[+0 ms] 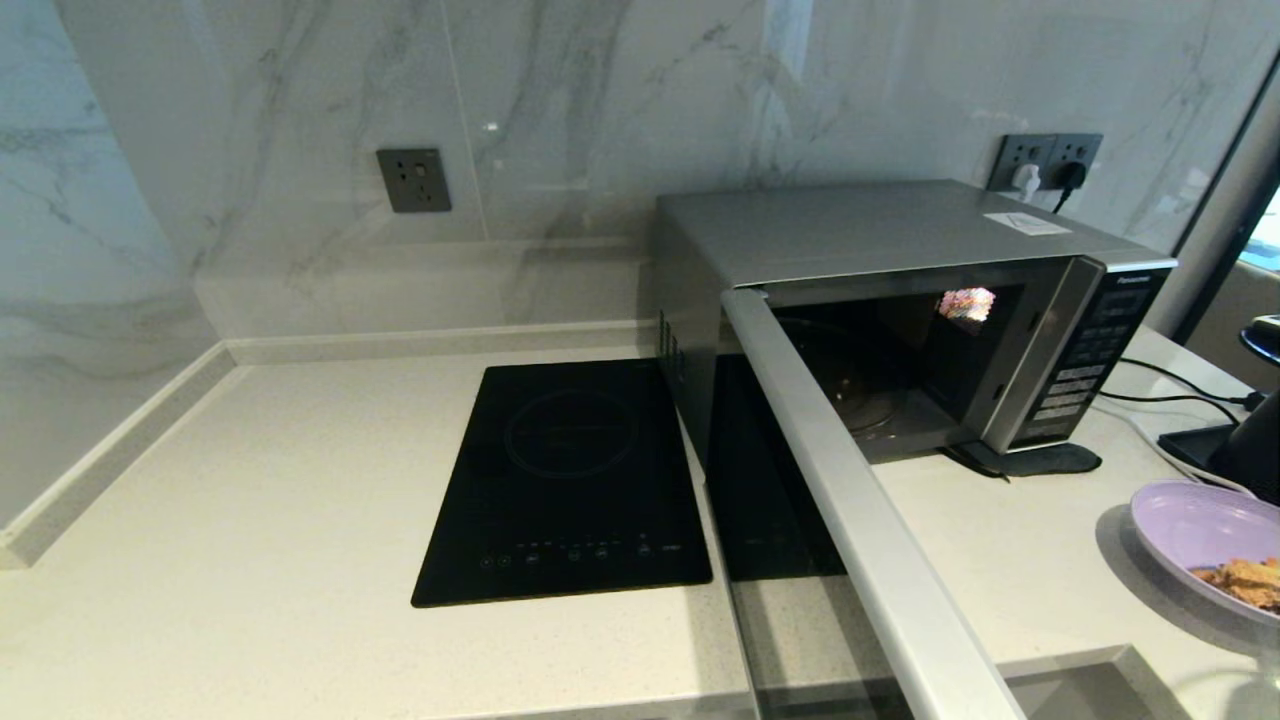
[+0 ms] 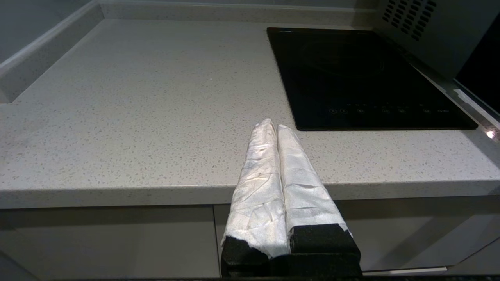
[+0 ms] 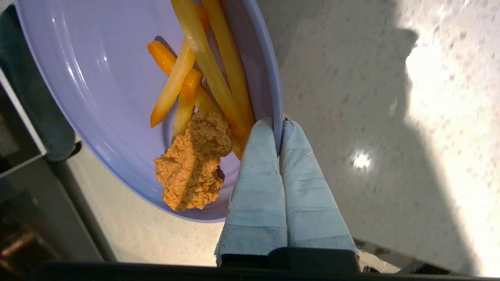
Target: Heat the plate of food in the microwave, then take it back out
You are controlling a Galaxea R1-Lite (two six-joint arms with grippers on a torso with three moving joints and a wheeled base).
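Observation:
The silver microwave [image 1: 900,240] stands at the back right of the counter, its door [image 1: 860,520] swung wide open toward me and its cavity dark. The lilac plate of food [image 1: 1195,530] hangs above the counter at the far right edge of the head view, to the right of the microwave. My right gripper [image 3: 278,124] is shut on the plate's rim [image 3: 273,89], one finger inside and one outside. Fries [image 3: 203,66] and the fried chicken piece [image 3: 193,164] lie beside that finger. My left gripper [image 2: 272,127] is shut on nothing, parked over the counter's front edge.
A flat black induction cooktop [image 1: 570,480] lies left of the microwave. Black cables [image 1: 1170,385] and a dark object [image 1: 1250,450] sit right of the microwave, behind the plate. A marble wall with sockets [image 1: 413,180] backs the counter [image 1: 250,520].

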